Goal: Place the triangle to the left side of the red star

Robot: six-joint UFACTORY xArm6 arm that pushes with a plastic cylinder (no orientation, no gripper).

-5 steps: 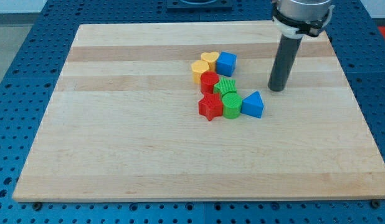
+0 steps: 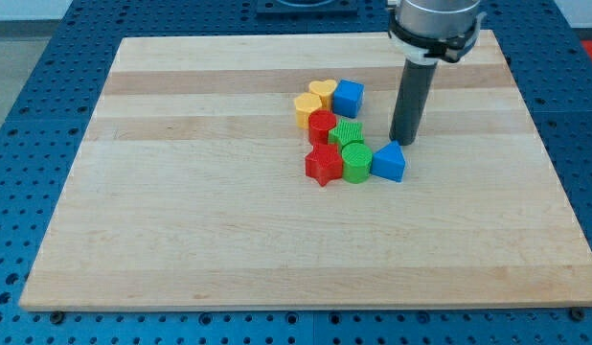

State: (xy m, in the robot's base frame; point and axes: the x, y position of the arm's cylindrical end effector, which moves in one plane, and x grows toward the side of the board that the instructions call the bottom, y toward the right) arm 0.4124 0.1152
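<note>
The blue triangle (image 2: 390, 162) lies at the right end of a cluster of blocks in the middle of the wooden board (image 2: 181, 192). The red star (image 2: 323, 165) is at the cluster's lower left, with a green cylinder (image 2: 355, 162) between it and the triangle. My tip (image 2: 402, 142) stands just above the triangle's top, slightly to its right, very close to it or touching it.
Above the star are a red block (image 2: 322, 125) and a green block (image 2: 347, 133). Further up sit a yellow hexagon-like block (image 2: 307, 107), a yellow heart (image 2: 323, 92) and a blue cube (image 2: 348, 98). Blue perforated table surrounds the board.
My tip has moved slightly left, from just right of the cluster to just above the blue triangle. The blocks have not moved.
</note>
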